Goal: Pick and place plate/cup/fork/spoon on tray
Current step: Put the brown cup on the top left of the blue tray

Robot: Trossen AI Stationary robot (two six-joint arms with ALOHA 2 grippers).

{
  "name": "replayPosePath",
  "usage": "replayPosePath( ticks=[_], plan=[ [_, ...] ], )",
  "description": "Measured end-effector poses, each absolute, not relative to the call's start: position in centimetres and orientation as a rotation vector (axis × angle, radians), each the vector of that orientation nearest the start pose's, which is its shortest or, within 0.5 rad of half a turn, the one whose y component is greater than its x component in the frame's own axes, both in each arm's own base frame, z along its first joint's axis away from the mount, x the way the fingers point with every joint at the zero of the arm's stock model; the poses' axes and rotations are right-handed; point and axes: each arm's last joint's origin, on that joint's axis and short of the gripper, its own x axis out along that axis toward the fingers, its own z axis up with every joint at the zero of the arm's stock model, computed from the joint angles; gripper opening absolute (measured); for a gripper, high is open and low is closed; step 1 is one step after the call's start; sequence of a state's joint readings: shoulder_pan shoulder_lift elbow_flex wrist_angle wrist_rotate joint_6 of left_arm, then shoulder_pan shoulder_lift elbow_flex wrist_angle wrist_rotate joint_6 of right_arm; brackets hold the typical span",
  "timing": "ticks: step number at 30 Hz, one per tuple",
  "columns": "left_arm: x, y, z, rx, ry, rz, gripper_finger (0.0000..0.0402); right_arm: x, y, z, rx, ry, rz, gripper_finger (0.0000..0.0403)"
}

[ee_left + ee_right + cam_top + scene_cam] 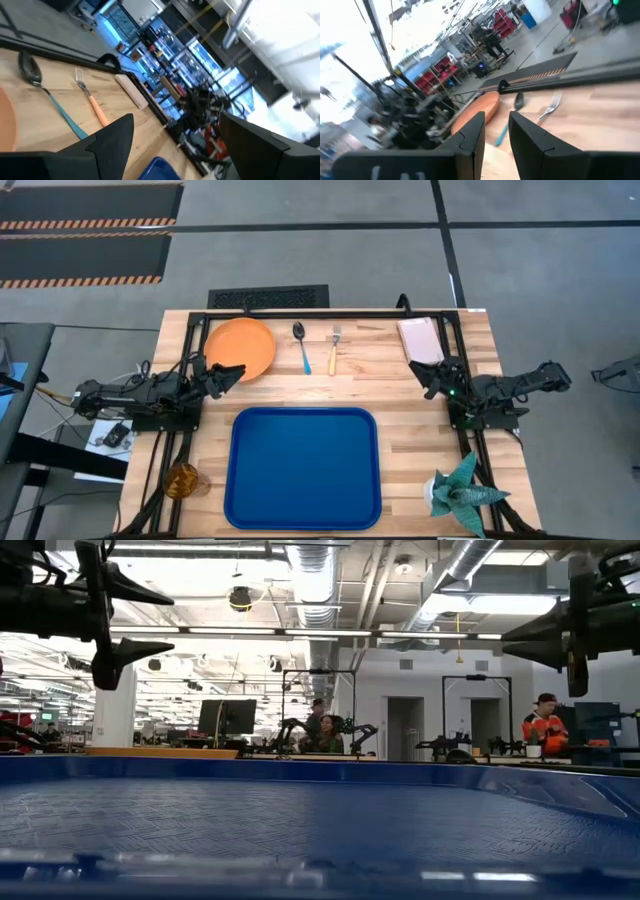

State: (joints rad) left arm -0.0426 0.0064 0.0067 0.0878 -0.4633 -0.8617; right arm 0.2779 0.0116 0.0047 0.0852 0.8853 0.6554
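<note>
We see the blue tray lying flat in the middle of the wooden table, on the near half, with nothing inside it. Along the far edge sit the other pieces: the orange plate toward the left, then the spoon with its light blue handle, then the fork with its orange handle just beside it. Spoon and fork lie parallel and apart, their heads pointing to the far edge. The amber cup stands at the near left corner, just left of the tray.

The left gripper hangs by the plate's near rim, its fingers spread apart and holding nothing. The right gripper hangs over the right side of the table, just near of a pinkish-white block; its fingers stand a narrow gap apart, also holding nothing.

A teal plant-shaped toy stands at the near right corner. Behind the table, in the low view, a person in an orange vest stands in the room. We can read no writing or brand on any of these things.
</note>
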Motion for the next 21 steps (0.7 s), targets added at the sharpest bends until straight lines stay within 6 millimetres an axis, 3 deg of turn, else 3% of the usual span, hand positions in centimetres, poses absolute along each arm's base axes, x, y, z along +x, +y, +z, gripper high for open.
replayPosePath(
  ticks=[3,9,14,21],
  plan=[
    [9.4,1.0,17.4,-0.958,-0.312,0.391,0.0282,9.0,0.3,17.2,0.781,-0.284,-0.524,0.0113],
    [9.3,1.2,17.7,-1.034,-0.396,0.446,0.0282,9.0,0.2,17.3,0.782,-0.302,-0.538,0.0113],
    [9.1,1.4,18.0,-1.122,-0.479,0.474,0.0282,8.8,0.1,18.7,0.865,-0.413,-0.473,0.0113],
    [8.8,0.9,20.2,-1.185,-0.547,0.192,0.0282,7.0,-0.4,24.5,0.743,-0.539,-0.456,0.0139]
  ],
)
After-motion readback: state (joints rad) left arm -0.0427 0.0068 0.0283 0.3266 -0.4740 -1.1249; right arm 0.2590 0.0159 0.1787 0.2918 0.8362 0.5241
